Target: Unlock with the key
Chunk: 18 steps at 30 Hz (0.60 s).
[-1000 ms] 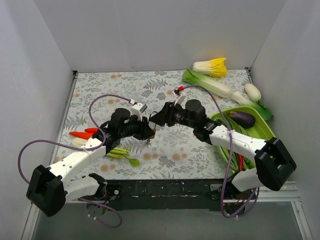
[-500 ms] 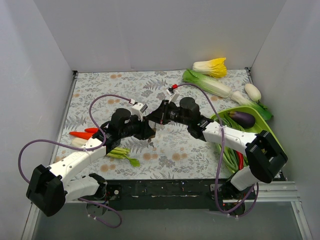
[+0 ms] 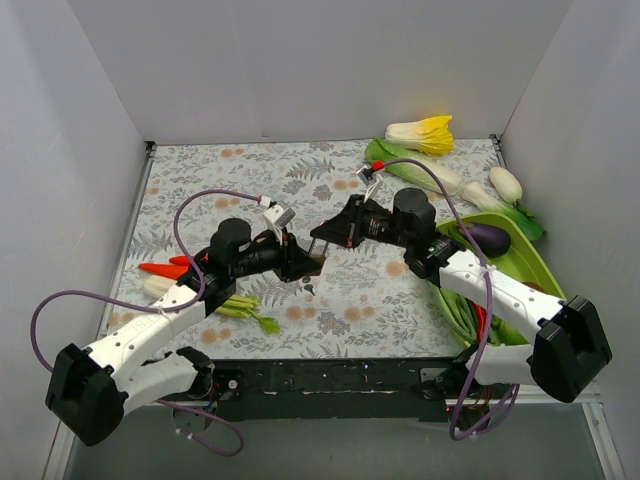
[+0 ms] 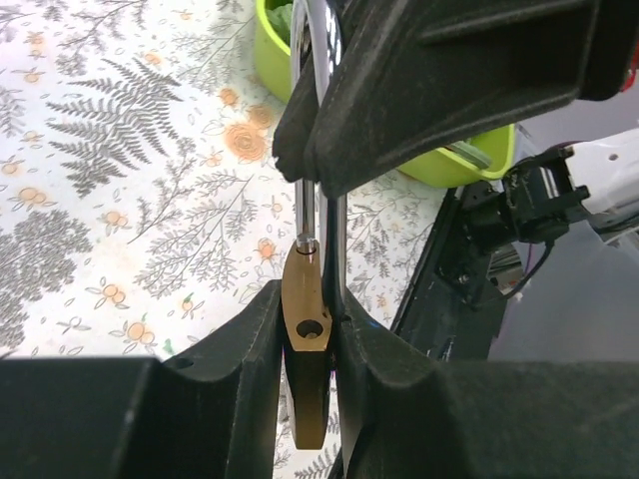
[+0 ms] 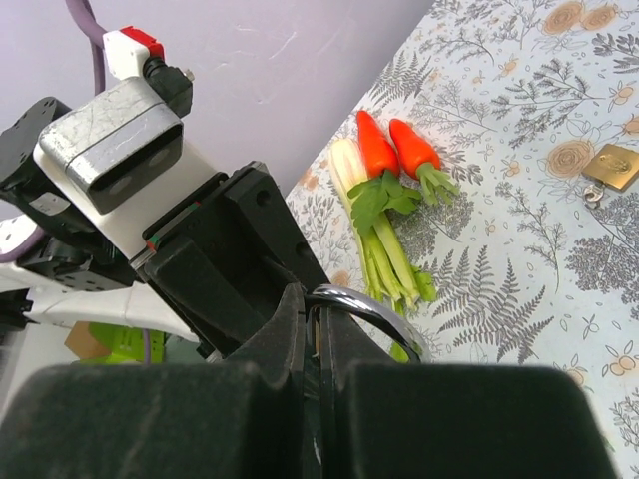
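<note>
My left gripper [image 4: 308, 309] is shut on the body of the brass padlock [image 4: 307, 344], held upright above the table. One shackle hole in the body's top shows empty. The silver shackle [image 4: 306, 210] rises from the body into my right gripper [image 5: 318, 299], which is shut on the shackle's curve [image 5: 384, 317]. In the top view both grippers meet over the table's middle, left [image 3: 298, 263] and right [image 3: 322, 240]. A tiny silver piece [image 5: 594, 195] lies on the table; I cannot tell whether it is the key.
A small brass piece [image 5: 612, 166] lies on the floral table with that silver piece. Carrots [image 3: 168, 267] and green stalks [image 3: 240, 307] lie left of the grippers. A green tray [image 3: 520, 262] holding an eggplant [image 3: 485, 236] stands on the right. Cabbages [image 3: 421, 133] lie at the back.
My right gripper has gone from open to shut on the padlock's shackle, and its arm has drawn back a little to the right. The left gripper still holds the padlock body.
</note>
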Each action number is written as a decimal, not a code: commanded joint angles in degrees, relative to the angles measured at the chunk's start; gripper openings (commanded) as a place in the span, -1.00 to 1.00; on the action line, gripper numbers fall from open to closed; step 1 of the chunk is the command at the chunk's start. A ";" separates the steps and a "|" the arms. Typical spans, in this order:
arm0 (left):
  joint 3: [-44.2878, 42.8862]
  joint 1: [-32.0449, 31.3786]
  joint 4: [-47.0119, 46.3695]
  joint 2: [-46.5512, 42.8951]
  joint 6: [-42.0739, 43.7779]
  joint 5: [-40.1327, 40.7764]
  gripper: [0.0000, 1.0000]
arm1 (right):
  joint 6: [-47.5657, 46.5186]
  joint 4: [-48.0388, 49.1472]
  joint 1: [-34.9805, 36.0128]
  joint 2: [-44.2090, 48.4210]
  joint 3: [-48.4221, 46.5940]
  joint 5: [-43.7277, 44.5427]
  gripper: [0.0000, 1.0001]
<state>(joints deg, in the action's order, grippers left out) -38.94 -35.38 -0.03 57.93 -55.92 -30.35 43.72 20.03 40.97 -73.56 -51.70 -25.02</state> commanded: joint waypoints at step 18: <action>13.80 -0.13 -25.62 4.82 -20.36 -10.43 -0.91 | -2.32 4.94 -11.26 4.04 12.33 -4.87 -0.97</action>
<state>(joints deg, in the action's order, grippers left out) -27.22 -34.83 -17.19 62.96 -71.05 -35.05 45.82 19.66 32.08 -68.49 -39.24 -36.45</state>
